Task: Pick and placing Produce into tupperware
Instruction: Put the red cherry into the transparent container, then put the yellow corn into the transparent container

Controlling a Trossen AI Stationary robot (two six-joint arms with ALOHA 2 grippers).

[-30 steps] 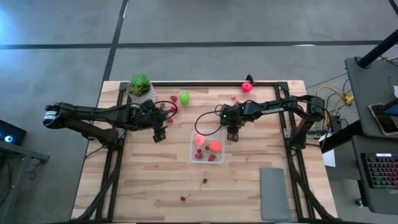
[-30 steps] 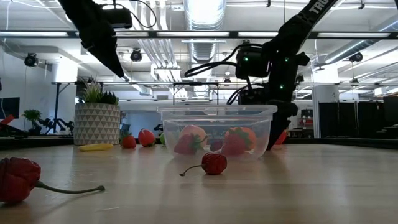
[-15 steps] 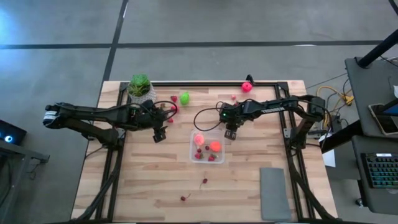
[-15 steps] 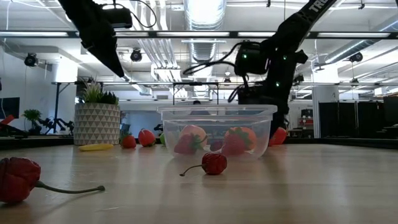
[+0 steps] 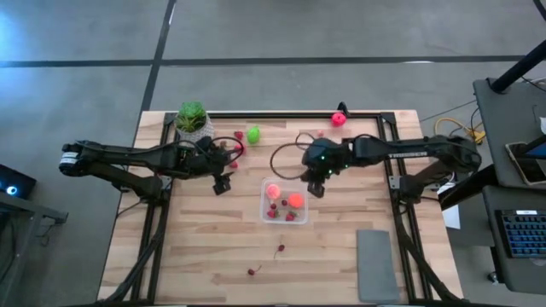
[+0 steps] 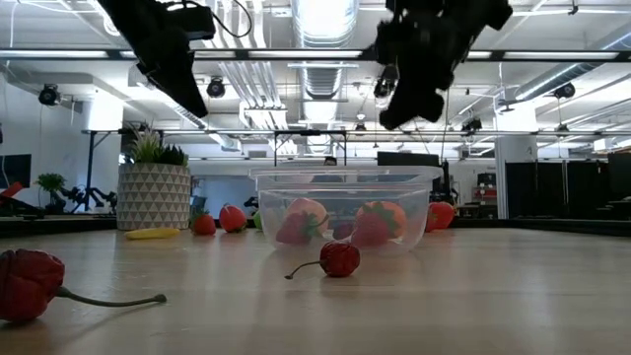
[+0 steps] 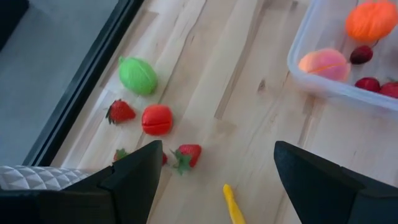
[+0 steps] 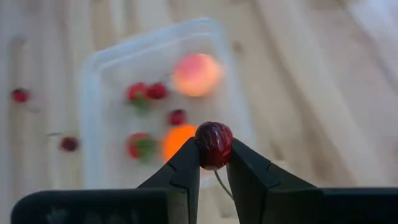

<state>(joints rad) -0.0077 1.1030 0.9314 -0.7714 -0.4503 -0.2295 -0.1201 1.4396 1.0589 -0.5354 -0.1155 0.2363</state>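
Observation:
The tupperware (image 5: 284,201) is a clear square tub near the table's middle, holding a pink ball, an orange ball and small red fruits. My right gripper (image 5: 314,186) hovers over its far right corner, high above the rim in the low view (image 6: 399,104), shut on a dark red cherry (image 8: 214,145). My left gripper (image 5: 222,183) hangs open left of the tub, above bare wood; strawberries (image 7: 188,154), a red ball (image 7: 157,119) and the lime-green piece (image 7: 138,75) lie beyond it. Two loose cherries (image 5: 280,248) (image 5: 252,272) lie near the table's near edge. My right gripper pinches the cherry's round body (image 8: 214,155) between its two fingertips (image 8: 183,171), coming from above and pointing down. The cherry is lifted clear over the tupperware (image 8: 155,106), and its thin stem (image 8: 221,183) hangs below between the fingers.
A potted green plant (image 5: 193,119) stands at the far left corner. A pink ball (image 5: 339,118) lies at the far edge, and a grey pad (image 5: 377,264) at the near right. A small yellow piece (image 7: 231,202) lies under the left gripper. Bare wood spreads near the tub.
My right gripper has risen from table height beside the tupperware's far right side to well above its rim, closing on the cherry. The left arm has kept still.

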